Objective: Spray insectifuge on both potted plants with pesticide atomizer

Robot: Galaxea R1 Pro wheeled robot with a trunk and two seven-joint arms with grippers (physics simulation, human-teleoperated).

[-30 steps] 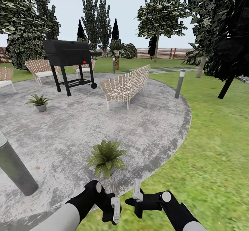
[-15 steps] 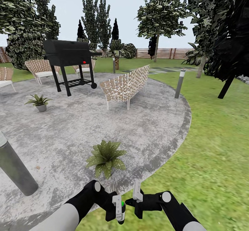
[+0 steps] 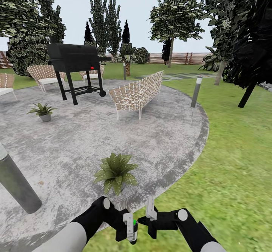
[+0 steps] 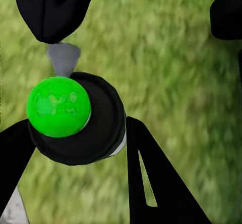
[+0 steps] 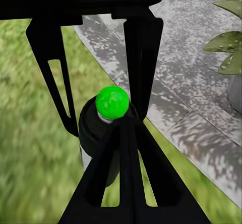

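My left gripper (image 3: pixel 131 230) is shut on the pesticide atomizer (image 3: pixel 133 223), a dark bottle with a bright green top (image 4: pixel 58 106), held low over the grass at the patio's edge. The left wrist view has black fingers (image 4: pixel 156 183) clamped on both sides of the bottle. My right gripper (image 3: pixel 144 218) sits shut just beside it, tips (image 5: pixel 123 128) almost at the bottle (image 5: pixel 112 103). One potted plant (image 3: pixel 115 170) stands on the stone patio right ahead of both grippers, and its leaves (image 5: pixel 229 45) reach into the right wrist view. The other potted plant (image 3: pixel 42 110) stands far left, near the grill.
A black grill (image 3: pixel 75 65) and a wicker bench (image 3: pixel 138 91) stand mid-patio, with wicker chairs (image 3: pixel 44 74) behind. A thick grey post (image 3: pixel 17 184) rises close at my left, a slim bollard (image 3: pixel 196 90) at the patio's right rim. Lawn (image 3: pixel 234 157) spreads to the right.
The atomizer's green top has come into sight at the left gripper, which has edged slightly toward the right gripper. The camera and the plants have not moved.
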